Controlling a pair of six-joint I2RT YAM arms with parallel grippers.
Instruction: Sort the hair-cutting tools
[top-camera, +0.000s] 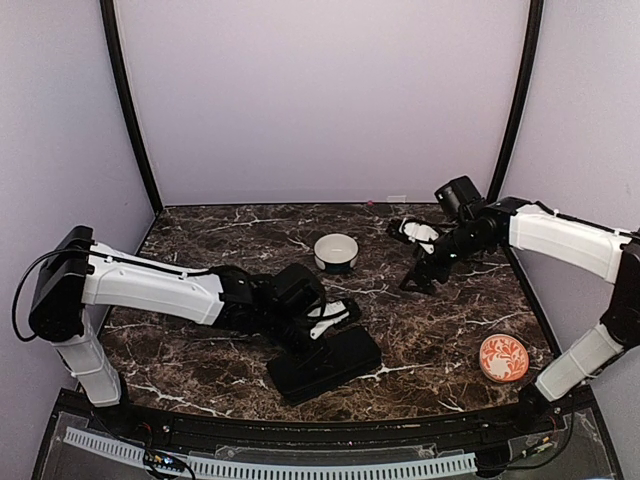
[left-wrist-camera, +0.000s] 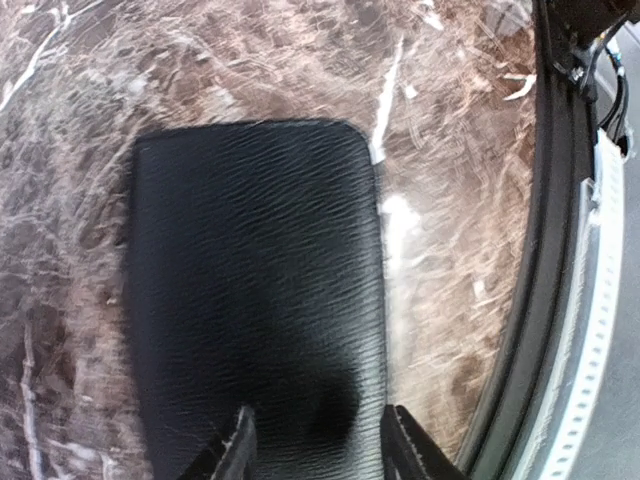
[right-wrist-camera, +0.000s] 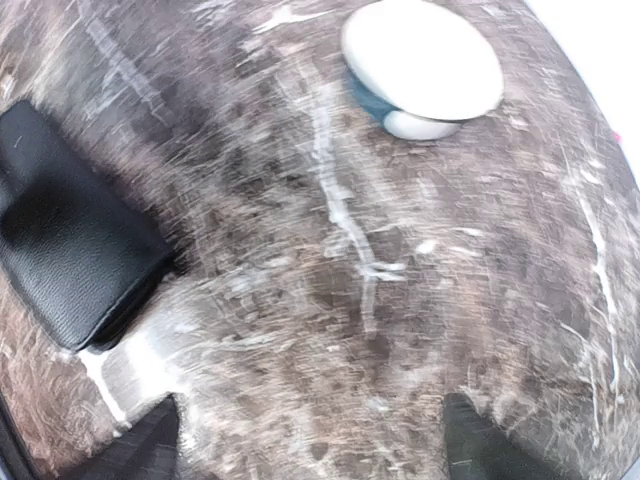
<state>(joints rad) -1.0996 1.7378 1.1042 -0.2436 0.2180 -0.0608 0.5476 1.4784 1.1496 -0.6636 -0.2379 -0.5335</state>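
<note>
No scissors or thin black stick-like tools show in any view. The flat black case (top-camera: 325, 365) lies closed on the marble table, near the front middle. My left gripper (top-camera: 338, 318) hovers just over the case's middle, open and empty. In the left wrist view the case (left-wrist-camera: 260, 280) fills the middle, with my open gripper (left-wrist-camera: 320, 445) over it. My right gripper (top-camera: 418, 280) is open and empty above bare marble at the right. In the right wrist view my gripper (right-wrist-camera: 315, 450) faces bare table, with the case (right-wrist-camera: 70, 240) at the left.
A white round bowl (top-camera: 336, 252) stands behind the case and also shows in the right wrist view (right-wrist-camera: 420, 60). An orange patterned disc (top-camera: 503, 358) lies at the front right. The table's black front rail (left-wrist-camera: 560, 250) runs close to the case.
</note>
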